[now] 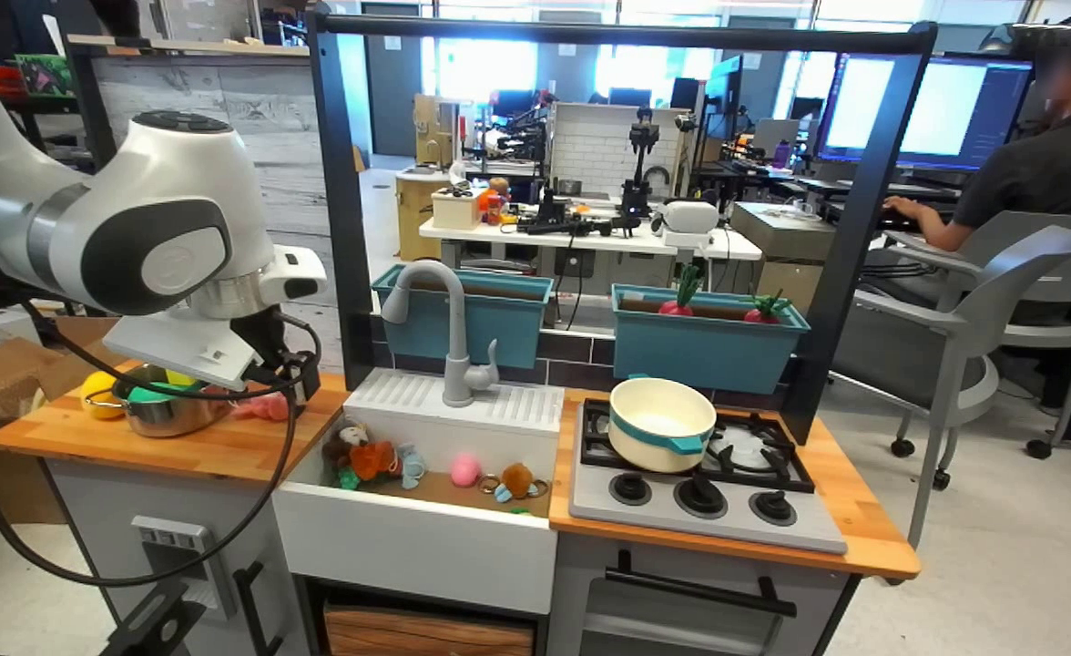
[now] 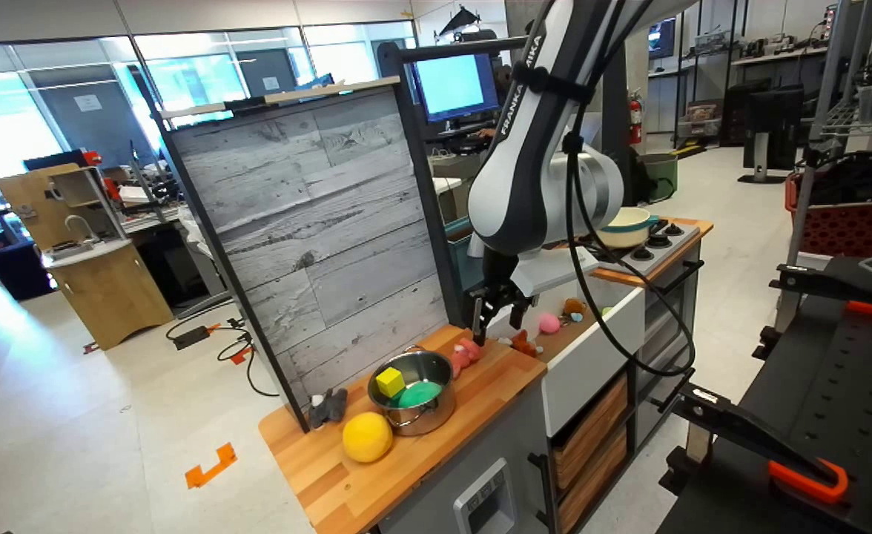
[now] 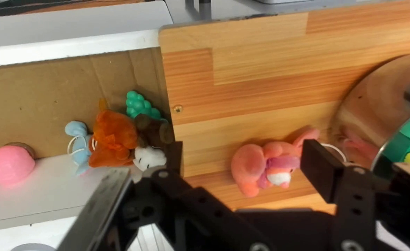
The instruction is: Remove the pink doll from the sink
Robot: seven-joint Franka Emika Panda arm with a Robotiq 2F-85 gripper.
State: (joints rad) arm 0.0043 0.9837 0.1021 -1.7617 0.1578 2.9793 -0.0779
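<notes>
The pink doll (image 3: 248,165), a plush with a purple band and white muzzle, lies on its side on the wooden counter. It also shows in both exterior views (image 1: 264,407) (image 2: 464,356), between the metal pot and the sink. The white sink (image 1: 417,547) is right beside that counter; its front wall shows in the wrist view (image 3: 69,45). My gripper (image 3: 245,160) is open and empty above the doll, its fingers apart on either side of it in the wrist view. In the exterior views the gripper (image 1: 303,378) (image 2: 497,322) hangs over the counter near the sink's edge.
The metal pot (image 2: 425,419) holds green and yellow toys; a yellow ball (image 2: 367,437) and grey plush (image 2: 328,407) are near it. The sink holds a pink ball (image 1: 465,469), an orange plush (image 3: 114,136) and other toys. The grey faucet (image 1: 456,337) rises behind the sink.
</notes>
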